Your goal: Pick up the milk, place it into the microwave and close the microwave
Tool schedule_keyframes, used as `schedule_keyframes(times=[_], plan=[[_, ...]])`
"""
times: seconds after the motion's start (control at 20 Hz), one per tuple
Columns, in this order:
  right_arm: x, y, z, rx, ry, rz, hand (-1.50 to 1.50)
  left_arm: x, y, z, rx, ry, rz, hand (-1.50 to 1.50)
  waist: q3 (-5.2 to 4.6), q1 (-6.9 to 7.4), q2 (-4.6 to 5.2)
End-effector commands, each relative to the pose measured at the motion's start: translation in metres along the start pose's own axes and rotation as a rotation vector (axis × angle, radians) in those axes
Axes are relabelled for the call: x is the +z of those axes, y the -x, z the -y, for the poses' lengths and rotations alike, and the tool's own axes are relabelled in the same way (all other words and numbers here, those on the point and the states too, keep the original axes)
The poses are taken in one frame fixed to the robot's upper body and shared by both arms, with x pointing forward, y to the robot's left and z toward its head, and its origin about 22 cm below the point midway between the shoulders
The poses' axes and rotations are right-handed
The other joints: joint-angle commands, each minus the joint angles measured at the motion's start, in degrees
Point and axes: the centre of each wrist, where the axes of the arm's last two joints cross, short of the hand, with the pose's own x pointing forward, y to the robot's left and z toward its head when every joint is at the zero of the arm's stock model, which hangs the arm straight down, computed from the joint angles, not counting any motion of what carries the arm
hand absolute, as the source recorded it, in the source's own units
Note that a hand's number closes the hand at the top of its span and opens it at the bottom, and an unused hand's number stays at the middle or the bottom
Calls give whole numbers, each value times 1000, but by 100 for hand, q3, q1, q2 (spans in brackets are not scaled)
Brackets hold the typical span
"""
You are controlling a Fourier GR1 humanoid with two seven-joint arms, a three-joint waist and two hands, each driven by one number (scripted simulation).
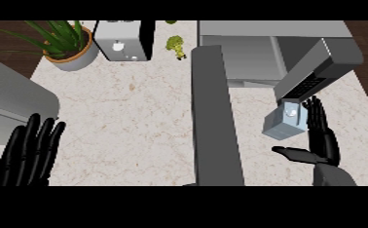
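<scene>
one carton to deal with: the milk (pixel 286 121) stands on the table (pixel 129 110) at my right, just in front of the microwave (pixel 244 51), whose door (pixel 212 120) swings wide open toward me. my right hand (pixel 316 139) is beside the carton with fingers straight and thumb spread out, not yet closed on it; contact i cannot confirm. my left hand (pixel 30 149) rests open at the lower left edge. i judge the grasp comes next: wrap fingers round the far side, thumb on the near side, lift upright, then carry it clear of the door edge into the opening.
</scene>
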Motion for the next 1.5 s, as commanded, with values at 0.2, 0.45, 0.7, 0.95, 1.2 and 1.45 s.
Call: schedule_keyframes(times=[0.2, 0.45, 0.7, 0.95, 1.2, 1.45], plan=[[0, 4, -4, 61, -150, 168, 150, 16, 1, 3, 4, -14, -7, -150, 4, 91, -1], [-1, 8, -18, -45, -149, 232, 150, -7, 0, -3, 12, -10, -3, -150, 13, -4, 31], [-11, -1, -36, -165, -264, 291, 150, 4, 1, -9, 3, -17, -12, -150, -4, -49, -27], [45, 11, -52, -147, -206, 166, 150, 22, 1, -8, -3, -26, -19, -150, -13, -78, -49], [57, 5, -51, -136, -152, 70, 150, 9, -7, -18, 3, -38, -12, -150, -13, -102, -33], [34, -3, -100, -90, -138, 60, 150, 4, -4, -10, 13, -31, -21, -150, -11, -84, -25]])
